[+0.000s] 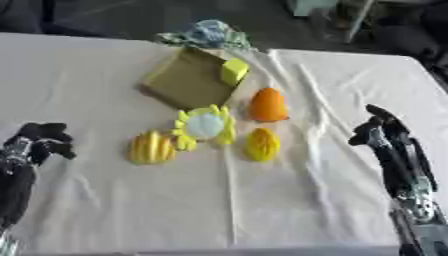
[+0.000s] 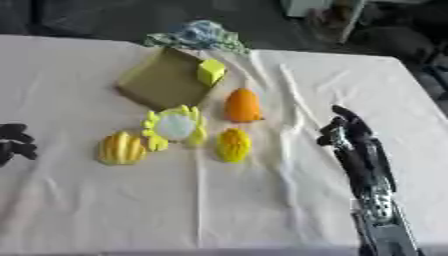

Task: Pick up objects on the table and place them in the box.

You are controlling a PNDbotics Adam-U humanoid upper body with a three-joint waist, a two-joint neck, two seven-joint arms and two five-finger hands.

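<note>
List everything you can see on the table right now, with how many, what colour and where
Box: one, olive-tan, far centre of the table, open and tilted.
Block: one, bright yellow, at the box's right edge.
Egg-shaped toy: one, orange, right of the box's near corner.
Ridged oval toy: one, yellow, nearer than the orange one.
Sun-shaped toy: one, yellow rim with pale centre, just below the box.
Ribbed toy: one, yellow-orange, left of the sun shape.
Crumpled cloth: one, blue-green, far table edge.
Tablecloth: one, white, covering the table.
Left hand: black, left edge, holding nothing.
Right hand: black, right side, holding nothing.
</note>
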